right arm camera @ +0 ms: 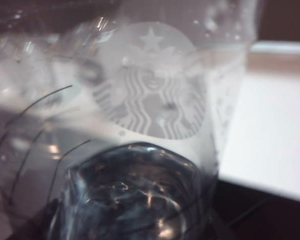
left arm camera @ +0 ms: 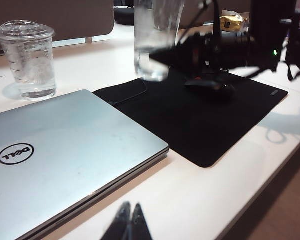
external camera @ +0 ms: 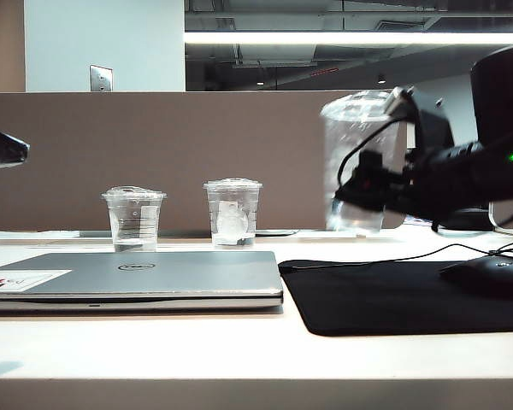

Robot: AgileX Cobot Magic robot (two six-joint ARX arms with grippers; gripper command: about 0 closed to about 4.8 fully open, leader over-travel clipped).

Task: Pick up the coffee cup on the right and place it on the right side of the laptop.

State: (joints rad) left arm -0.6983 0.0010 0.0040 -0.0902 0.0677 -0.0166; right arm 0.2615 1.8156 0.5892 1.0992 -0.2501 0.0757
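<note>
Nearest in the exterior view is the white desk point(external camera: 239, 342), with the closed silver Dell laptop point(external camera: 137, 278) at left and a black mouse pad point(external camera: 393, 295) carrying a dark mouse point(external camera: 487, 275) at right. Behind the laptop stand two clear lidded cups: a short lined cup point(external camera: 134, 219) and a mid-height flat-lidded cup point(external camera: 232, 212), each with a little water. Farther right, the right hand point(external camera: 363, 192) grips the tall coffee cup point(external camera: 356, 162) low on its side, holding it tilted and clear of the desk above the pad's far edge.

Only the right wrist view shows the coffee cup's white siren logo point(right arm camera: 152, 82), pressed close to the lens, with water pooled in its base.

The left wrist view shows the left hand point(left arm camera: 129, 222), its two dark fingertips together with nothing between them, low above the desk in front of the laptop.
</note>
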